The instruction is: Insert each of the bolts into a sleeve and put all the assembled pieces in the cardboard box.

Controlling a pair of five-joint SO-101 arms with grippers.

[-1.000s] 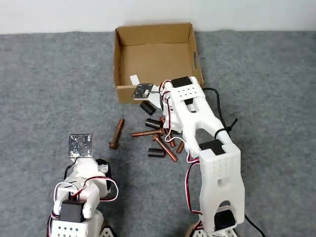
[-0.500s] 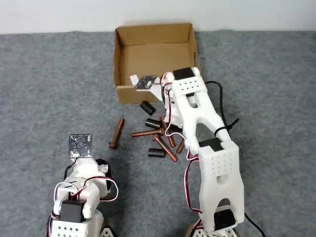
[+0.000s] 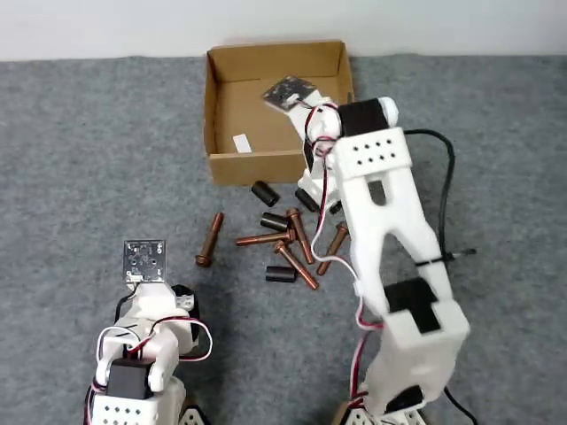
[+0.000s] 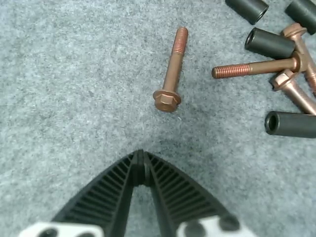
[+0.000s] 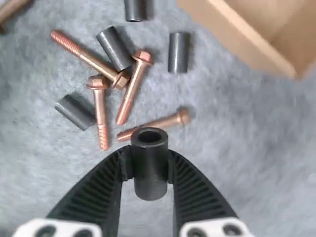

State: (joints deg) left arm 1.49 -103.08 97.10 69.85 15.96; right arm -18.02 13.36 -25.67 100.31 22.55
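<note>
My right gripper (image 5: 148,159) is shut on a black sleeve (image 5: 149,165), held upright above the grey carpet. Below it lie several copper bolts (image 5: 131,89) and black sleeves (image 5: 114,47) in a loose pile, with a corner of the cardboard box (image 5: 247,29) beyond. From above, the right arm (image 3: 372,168) stands raised at the box's (image 3: 213,106) front right corner, over the pile (image 3: 288,239). My left gripper (image 4: 139,157) is shut with nothing in it, low over the carpet. It points at a lone bolt (image 4: 170,74) that lies apart from the pile (image 3: 210,237).
A small white label (image 3: 240,142) lies on the box floor. The left arm (image 3: 146,328) sits at the front left. Bare grey carpet stretches to the left and right of the pile. A white wall edge runs along the back.
The right arm has risen from the pile and swung back toward the box, uncovering the bolts and a sleeve under it. The left arm has kept still.
</note>
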